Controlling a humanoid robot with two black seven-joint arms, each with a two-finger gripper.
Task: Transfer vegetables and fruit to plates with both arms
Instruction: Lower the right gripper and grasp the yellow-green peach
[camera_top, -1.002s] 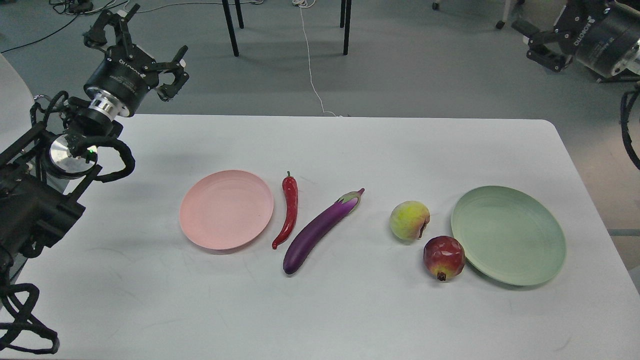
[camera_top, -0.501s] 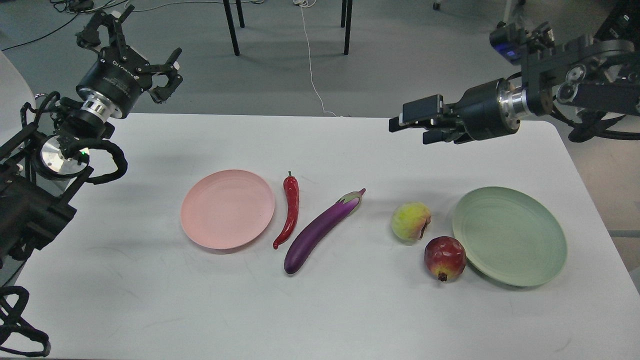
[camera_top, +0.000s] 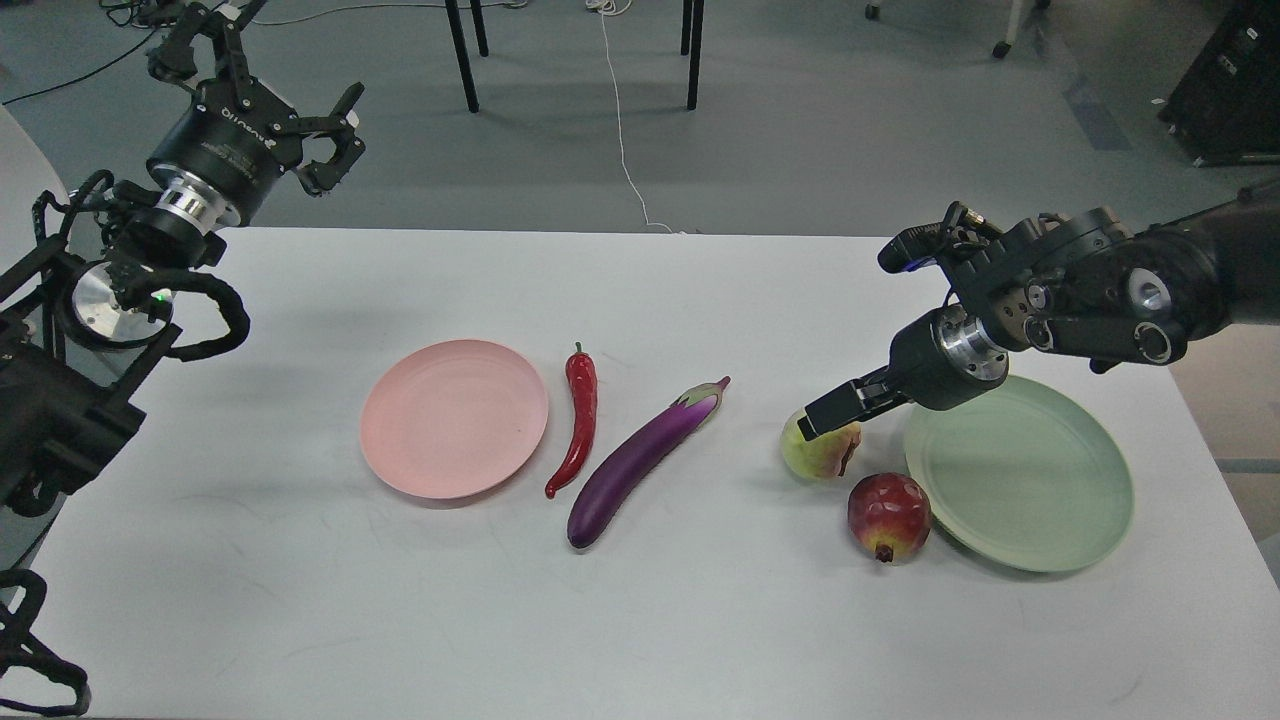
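Observation:
The salmon pink plate (camera_top: 455, 418) lies left of centre on the white table, bare. Beside it lie the red chili pepper (camera_top: 580, 425) and the purple eggplant (camera_top: 640, 460). The yellow-green peach (camera_top: 822, 455) and the dark red pomegranate (camera_top: 888, 515) sit just left of the bare pale green plate (camera_top: 1030, 480). My right gripper (camera_top: 830, 413) reaches down-left onto the top of the peach; its dark fingers merge, so I cannot tell open from shut. My left gripper (camera_top: 270, 80) is open and empty, raised beyond the table's far left corner.
The white table (camera_top: 700, 620) has a rounded far right corner. Beyond its far edge is grey floor with black chair legs (camera_top: 460, 55) and a white cable (camera_top: 620, 130). My right forearm (camera_top: 1100, 300) hangs over the green plate's far side.
My right arm has swung in from the upper right and dropped down to the peach. My left gripper has shifted slightly up and left. The fruit, vegetables and plates have not moved.

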